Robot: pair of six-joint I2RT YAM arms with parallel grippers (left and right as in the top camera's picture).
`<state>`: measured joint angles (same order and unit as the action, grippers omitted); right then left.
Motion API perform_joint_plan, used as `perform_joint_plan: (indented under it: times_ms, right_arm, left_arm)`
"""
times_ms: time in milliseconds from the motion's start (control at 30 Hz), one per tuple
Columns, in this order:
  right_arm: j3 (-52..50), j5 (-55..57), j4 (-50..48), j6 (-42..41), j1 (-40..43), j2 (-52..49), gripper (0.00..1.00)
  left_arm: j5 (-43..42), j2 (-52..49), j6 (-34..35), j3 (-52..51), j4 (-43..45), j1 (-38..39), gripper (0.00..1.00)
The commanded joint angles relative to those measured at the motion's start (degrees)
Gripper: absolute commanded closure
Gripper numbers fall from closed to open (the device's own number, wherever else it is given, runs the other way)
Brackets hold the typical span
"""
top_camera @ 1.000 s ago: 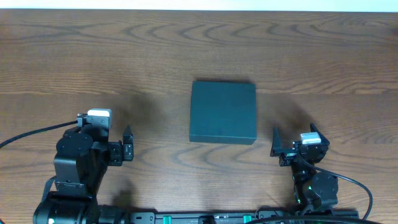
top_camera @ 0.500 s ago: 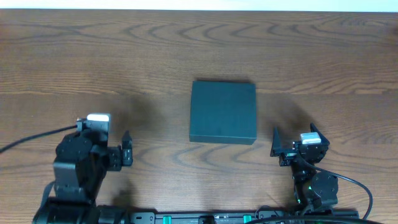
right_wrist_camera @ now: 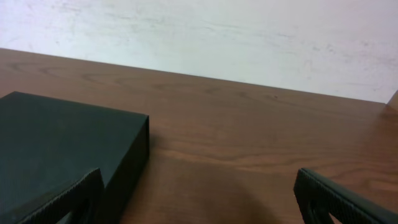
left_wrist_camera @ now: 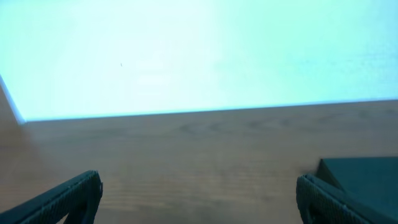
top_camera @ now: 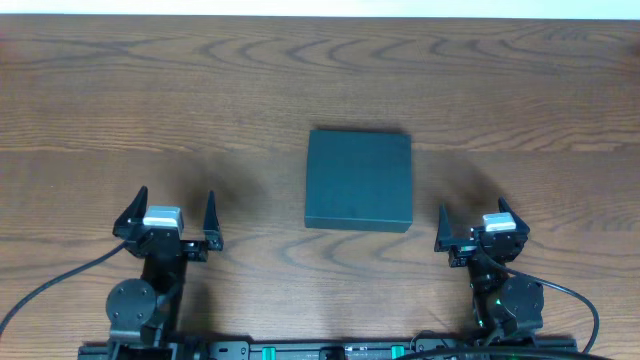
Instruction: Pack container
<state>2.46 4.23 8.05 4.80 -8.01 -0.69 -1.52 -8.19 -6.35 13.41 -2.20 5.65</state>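
The container [top_camera: 359, 179] is a dark green-black box, lid shut, lying flat at the table's middle. It also shows at the left in the right wrist view [right_wrist_camera: 62, 146] and at the lower right edge in the left wrist view [left_wrist_camera: 364, 174]. My left gripper [top_camera: 167, 214] is open and empty, near the front edge, well left of the box. My right gripper [top_camera: 478, 219] is open and empty, just right of the box's front right corner. Both sets of fingertips show wide apart in the wrist views [left_wrist_camera: 199, 196] [right_wrist_camera: 199, 196].
The brown wooden table [top_camera: 200, 90] stretches around the box. A pale wall [right_wrist_camera: 217, 37] stands behind the table's far edge. Cables [top_camera: 50, 290] trail from the arm bases at the front.
My left arm has turned almost in place, its gripper now pointing straight ahead with fingers open. The right arm and the box have not moved.
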Motion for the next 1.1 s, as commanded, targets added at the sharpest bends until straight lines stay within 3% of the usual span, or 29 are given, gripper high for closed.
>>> perform_joint_plan:
  times_ms: [0,267,400,867,1067]
  right_arm:
    - [-0.3,-0.6,0.0,-0.5,-0.3,0.4,0.01]
    - [-0.3,-0.6,0.0,-0.5,-0.3,0.4,0.01]
    - [-0.3,-0.6,0.0,-0.5,-0.3,0.4,0.01]
    - [-0.3,-0.6,0.0,-0.5,-0.3,0.4,0.01]
    - [-0.3,-0.6,0.0,-0.5,-0.3,0.4,0.01]
  left_arm:
    - [-0.4,2.2,-3.8,-4.5,5.4,-1.7,0.02]
    - [-3.2,8.1,-3.7,-13.0,6.4,-3.3,0.02]
    - [-7.4,8.1,-2.1,-13.2,-1.7,-3.3,0.02]
    - [-8.2,8.1,5.1,-13.2,-1.2,-3.3,0.02]
    - [-8.1,7.8,5.2,-13.2,-1.2,-3.3,0.02]
